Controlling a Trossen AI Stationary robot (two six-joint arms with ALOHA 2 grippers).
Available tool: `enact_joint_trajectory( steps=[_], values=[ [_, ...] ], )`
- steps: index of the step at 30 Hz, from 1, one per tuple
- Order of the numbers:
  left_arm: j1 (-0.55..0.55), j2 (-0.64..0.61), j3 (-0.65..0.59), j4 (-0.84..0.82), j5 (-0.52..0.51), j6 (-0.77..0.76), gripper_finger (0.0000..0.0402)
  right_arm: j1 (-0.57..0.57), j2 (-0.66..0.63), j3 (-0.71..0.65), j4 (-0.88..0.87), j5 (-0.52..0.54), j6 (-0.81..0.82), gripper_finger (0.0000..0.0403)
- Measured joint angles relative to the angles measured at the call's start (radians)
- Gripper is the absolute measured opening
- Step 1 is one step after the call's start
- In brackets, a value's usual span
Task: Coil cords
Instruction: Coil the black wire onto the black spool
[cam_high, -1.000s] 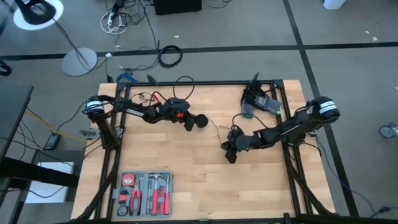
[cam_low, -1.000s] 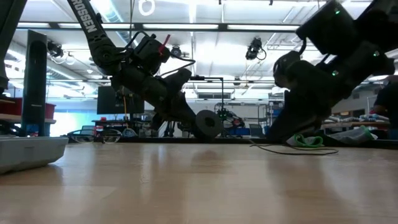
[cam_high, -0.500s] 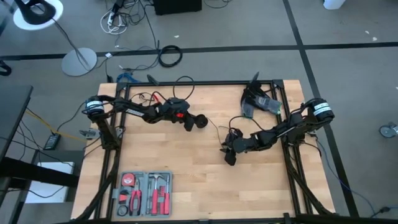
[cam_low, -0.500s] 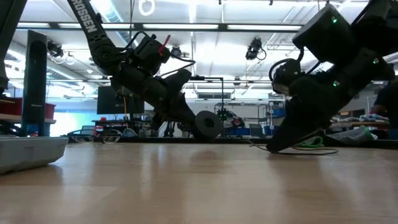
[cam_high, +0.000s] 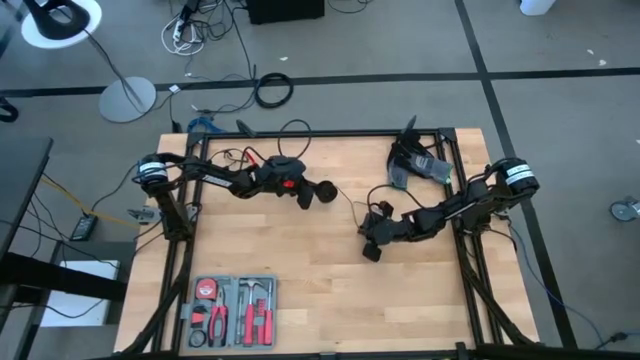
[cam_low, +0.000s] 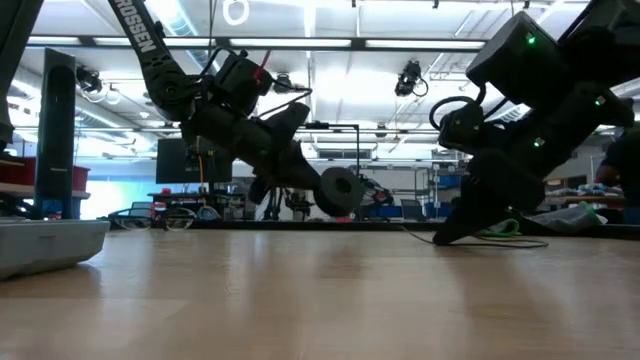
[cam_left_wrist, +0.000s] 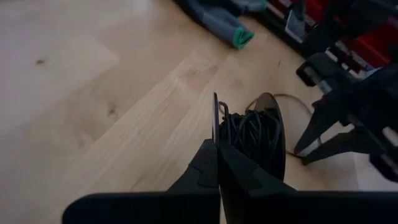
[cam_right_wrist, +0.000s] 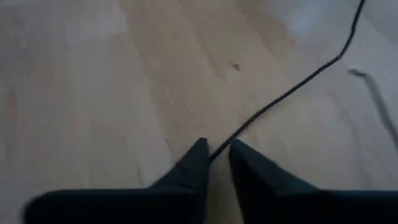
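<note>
my left gripper (cam_left_wrist: 217, 146) is pinched tight on the puck (cam_high: 324, 193), holding it off the table near the middle of the back half; in the left wrist view i can see the thin black cord (cam_left_wrist: 249, 127) wound in loops between the puck's two faces. compared with a second ago the puck has tipped and lifted a touch in the low view, so the reel is turning a little. my right gripper (cam_right_wrist: 214, 155) is down at the table on the right, and the loose run of cord passes between its fingertips (cam_right_wrist: 194, 155). the fingers sprang apart and came back in over the last second; right now they stand a narrow gap apart with the cord in it, though i can't tell for sure whether they're biting it or just guiding it. i read that as a re-grip farther along the slack: more cord ready to feed onto the reel, with a tail on the wood yet to wind.
</note>
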Motion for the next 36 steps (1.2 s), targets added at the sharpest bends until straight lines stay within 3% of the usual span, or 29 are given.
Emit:
enact_joint_trajectory(
  steps=[3,7,13,24,29,36],
  values=[
    [0.000,0.000,0.000,0.035,0.000,-0.003,0.0000,-0.004,0.001,0.015,-0.029,0.008,-0.001,0.0011],
    [0.000,0.000,0.000,0.060,0.000,-0.003,0.0000,-0.008,0.003,0.044,-0.045,0.011,-0.001,0.0003],
    [0.000,0.000,0.000,0.066,0.000,-0.003,0.0000,-0.020,0.007,0.143,-0.044,0.001,-0.059,0.0001],
    [0.000,0.000,0.000,0.073,-0.001,-0.007,0.0000,-0.153,0.012,0.282,-0.056,-0.185,-0.192,0.0001],
    [0.000,0.000,0.000,0.063,-0.018,-0.007,0.0000,-0.210,0.113,0.410,-0.061,-0.295,-0.293,0.0000],
    [0.000,0.000,0.000,-0.011,-0.020,0.005,0.0000,-0.256,0.193,0.567,-0.151,-0.287,-0.394,0.0000]
  ],
)
